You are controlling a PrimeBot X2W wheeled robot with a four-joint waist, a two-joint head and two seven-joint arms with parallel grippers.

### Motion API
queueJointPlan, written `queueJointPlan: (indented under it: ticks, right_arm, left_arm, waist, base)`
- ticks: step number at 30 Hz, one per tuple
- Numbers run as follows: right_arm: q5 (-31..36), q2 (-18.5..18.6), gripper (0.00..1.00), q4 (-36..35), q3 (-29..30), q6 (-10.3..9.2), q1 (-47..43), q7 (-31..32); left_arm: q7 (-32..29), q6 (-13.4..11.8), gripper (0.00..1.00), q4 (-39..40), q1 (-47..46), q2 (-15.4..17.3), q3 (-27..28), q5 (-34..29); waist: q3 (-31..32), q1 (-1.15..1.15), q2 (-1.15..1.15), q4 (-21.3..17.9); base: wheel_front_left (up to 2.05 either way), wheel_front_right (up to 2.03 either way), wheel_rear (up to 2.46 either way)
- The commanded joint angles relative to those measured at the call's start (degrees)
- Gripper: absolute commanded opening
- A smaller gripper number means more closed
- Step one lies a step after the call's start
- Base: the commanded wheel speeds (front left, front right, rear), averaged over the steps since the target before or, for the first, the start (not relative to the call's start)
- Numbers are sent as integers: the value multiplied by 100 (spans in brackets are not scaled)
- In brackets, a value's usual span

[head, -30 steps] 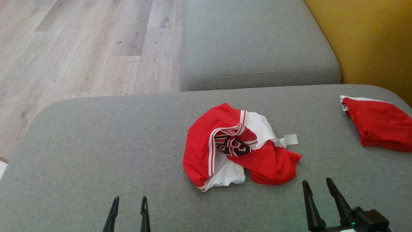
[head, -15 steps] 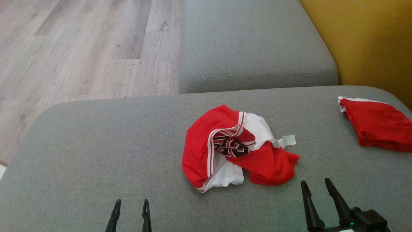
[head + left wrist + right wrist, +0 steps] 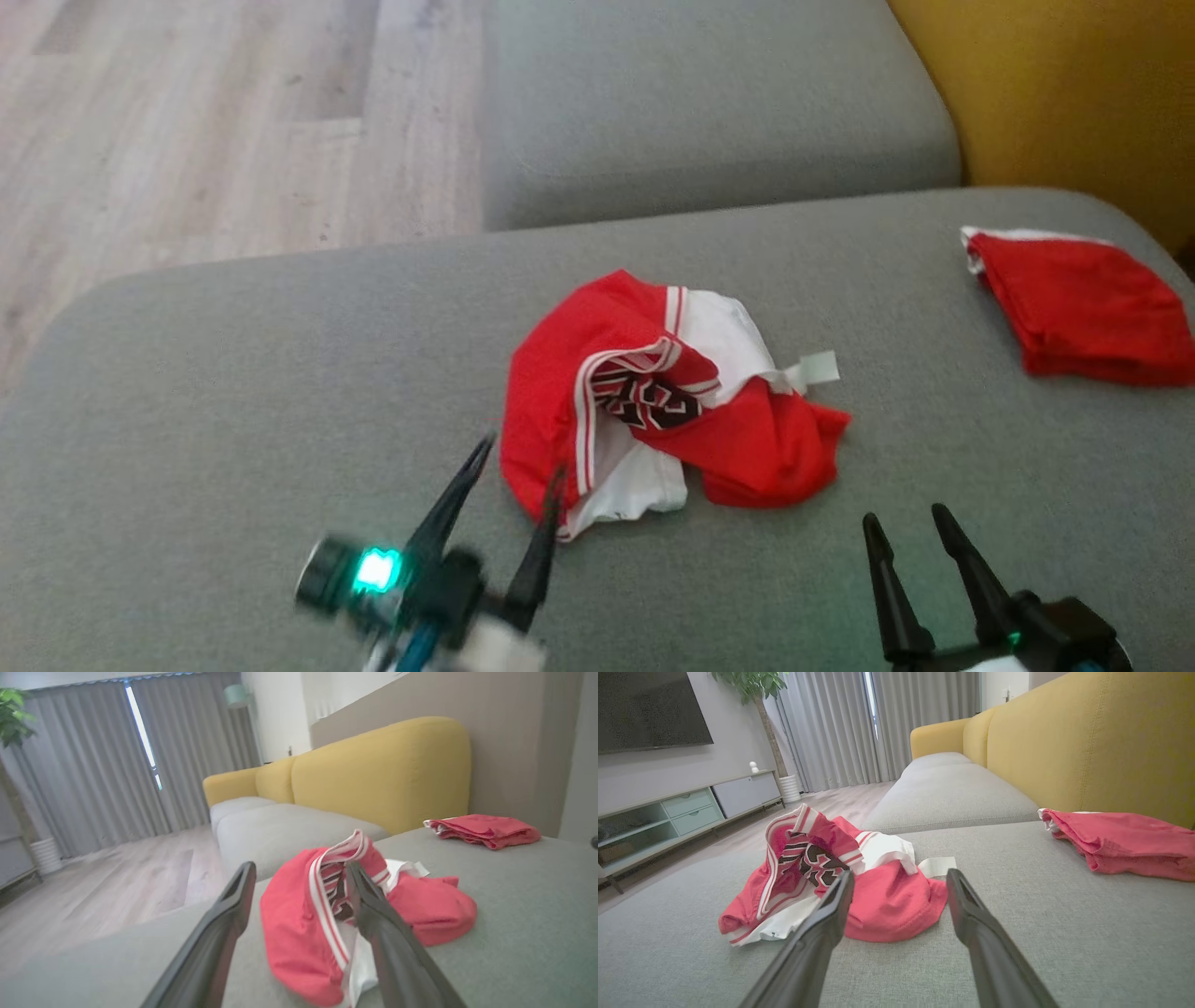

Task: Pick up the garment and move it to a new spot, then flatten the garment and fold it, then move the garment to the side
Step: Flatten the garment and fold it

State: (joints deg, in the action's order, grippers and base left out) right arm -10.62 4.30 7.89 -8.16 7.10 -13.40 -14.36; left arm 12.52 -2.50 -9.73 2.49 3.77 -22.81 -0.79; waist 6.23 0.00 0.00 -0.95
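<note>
Red-white garment (image 3: 551, 411) w/ print (image 3: 646, 401) half in folds; left end effector (image 3: 523, 455) blurry

A red cloth (image 3: 1083, 308), perhaps folded, lies on the grey sofa (image 3: 233, 373) near its yellow backrest (image 3: 1055, 84).

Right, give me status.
Left pincer open beside garment, contact unclear. Right pincer open, short of it. It lies crumpled on sofa. Folded red pile far right, apart.
</note>
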Motion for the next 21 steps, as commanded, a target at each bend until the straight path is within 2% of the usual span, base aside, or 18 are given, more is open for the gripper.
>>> queueJointPlan:
  ticks: [1, 5, 8, 14, 21]
  right_arm:
    - [-41, 139, 100, -224, -182, 39, 423, -63]
    - [-60, 202, 100, -256, -260, 39, 569, -63]
    - [-69, 239, 100, -262, -288, 39, 654, -63]
    - [-98, 291, 100, -309, -331, 39, 893, -63]
    - [-162, 257, 100, -296, -294, 39, 1058, -63]
  left_arm:
    - [-133, 152, 100, -12, -797, -61, -2, -169]
    - [-534, 455, 100, -559, -1756, -69, -347, -399]
    - [-675, 548, 100, -1005, -2344, -76, -504, -487]
    - [-582, 522, 100, -1835, -3213, -83, -649, -562]
    - [-241, 585, 100, -2625, -3799, -82, -740, -543]
  waist:
    - [-240, 0, 0, -223]
    - [-541, 0, 0, -438]
    - [-741, 0, 0, -586]
    - [-1190, 0, 0, -802]
    - [-1413, 0, 0, -916]
  base:
    - [0, 0, 0]
    - [0, 0, 0]
    - [0, 0, 0]
    - [0, 0, 0]
    - [0, 0, 0]
